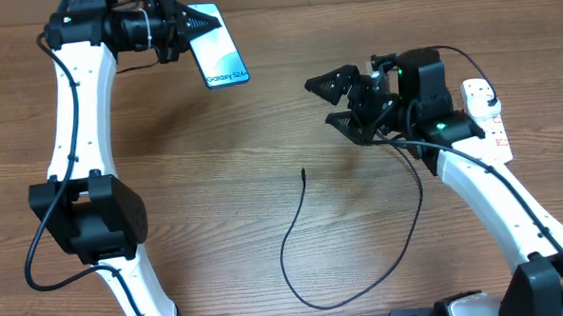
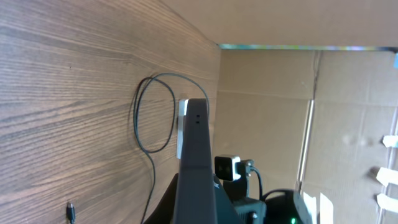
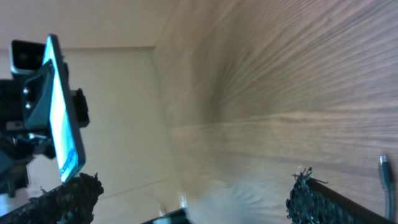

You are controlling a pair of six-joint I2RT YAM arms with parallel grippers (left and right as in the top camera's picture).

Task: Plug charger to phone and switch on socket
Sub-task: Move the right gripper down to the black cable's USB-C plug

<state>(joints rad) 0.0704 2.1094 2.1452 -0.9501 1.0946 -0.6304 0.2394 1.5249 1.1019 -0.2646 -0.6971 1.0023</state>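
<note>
Left gripper grips the phone — screen reads "Galaxy S24".

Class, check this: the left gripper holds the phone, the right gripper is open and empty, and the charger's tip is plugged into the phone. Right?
One error. The overhead view shows the charger's tip lying loose on the table, apart from the phone. The left gripper does hold the phone, and the right gripper is open and empty.
</note>
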